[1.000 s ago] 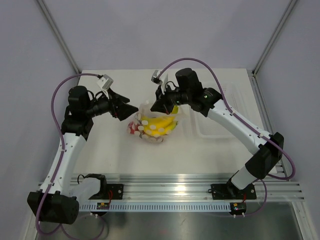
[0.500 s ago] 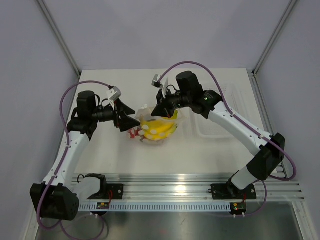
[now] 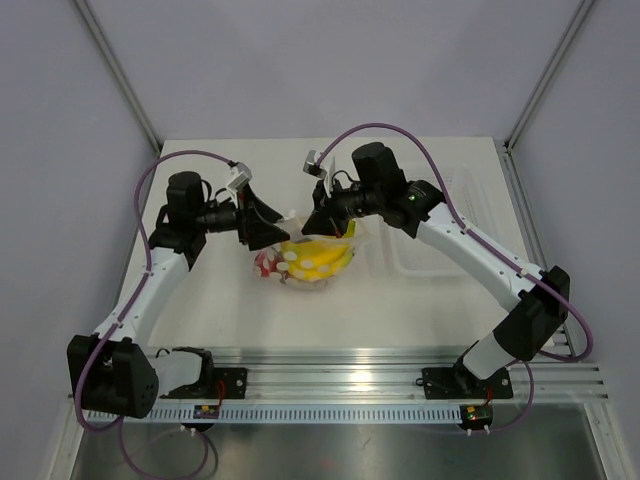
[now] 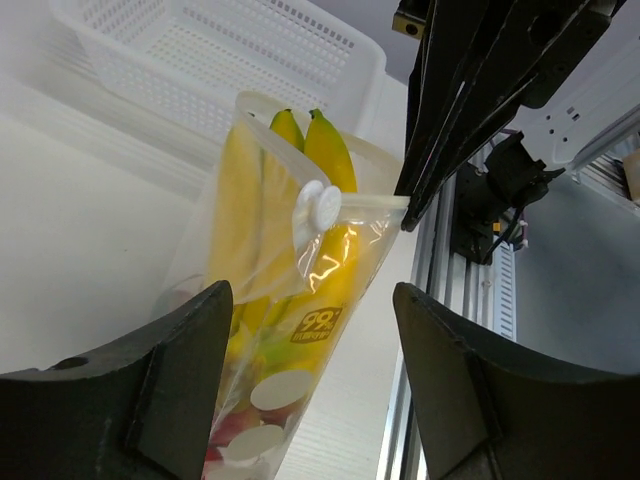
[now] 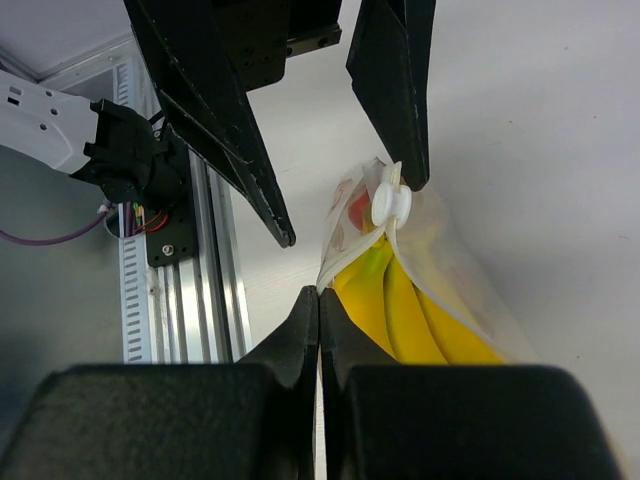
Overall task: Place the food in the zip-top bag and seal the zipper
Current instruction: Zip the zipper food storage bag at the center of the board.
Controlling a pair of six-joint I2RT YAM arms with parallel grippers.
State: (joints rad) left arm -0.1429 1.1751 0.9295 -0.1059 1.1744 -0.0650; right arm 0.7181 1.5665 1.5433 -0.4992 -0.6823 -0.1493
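One dotted bag (image 3: 318,268), holding one banana bunch (image 3: 320,252) and one strawberry cluster (image 3: 267,262), stands mid-desk (image 3: 400,310) nearer the far edge. Its zipper (image 4: 365,202) is uppermost and runs left to right. The right gripper (image 5: 319,292), reaching in from the right, pinches the near rim of the bag's open mouth, while the left gripper (image 4: 308,290), elbow bent, is spread wide astride the slider (image 4: 320,207) end.

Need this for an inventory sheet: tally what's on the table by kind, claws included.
Bag: 1
Banana bunch: 1
Strawberry cluster: 1
Basket: 1
Claws: 2, left claw and right claw
Total: 6
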